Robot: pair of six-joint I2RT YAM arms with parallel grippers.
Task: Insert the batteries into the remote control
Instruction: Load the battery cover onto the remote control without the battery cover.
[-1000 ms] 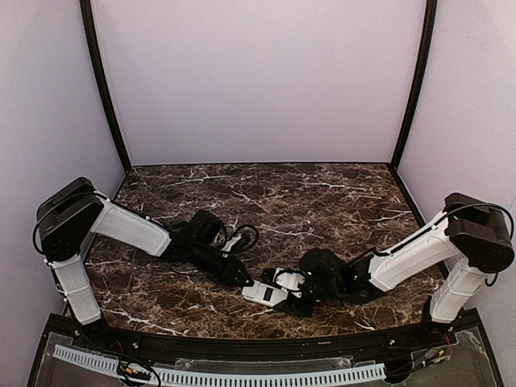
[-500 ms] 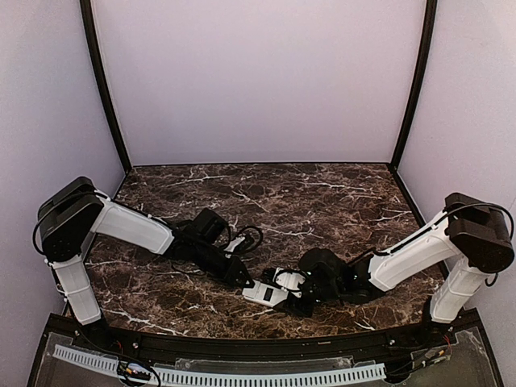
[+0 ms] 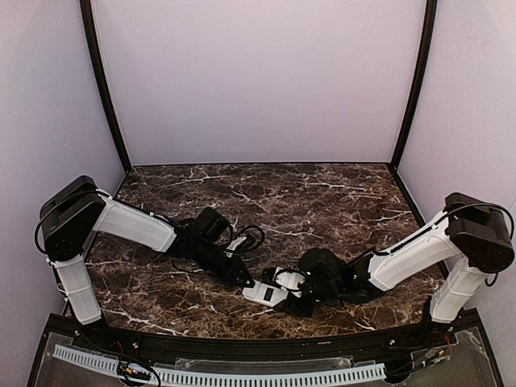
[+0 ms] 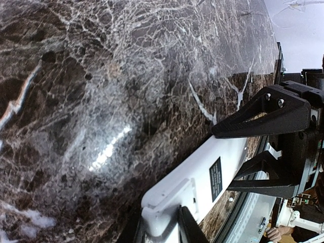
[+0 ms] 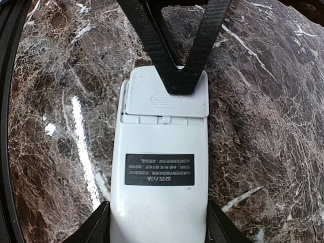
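left gripper (image 3: 248, 281) reached the remote control (image 5: 161, 207) (face-down)

We are seeing a white streak of light shining on the table (image 5: 263, 126) just beside the remote control (image 5: 161, 202). Farther from it, picture edges are bending.

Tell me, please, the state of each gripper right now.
Left gripper: tips on battery cover; cannot be told.
Right gripper: closed on the remote control.

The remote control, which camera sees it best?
Right wrist view: the remote control fills the frame, white back, label and battery cover clear. Left wrist view shows it slanted, partly cut off; top view, only a tiny white patch.
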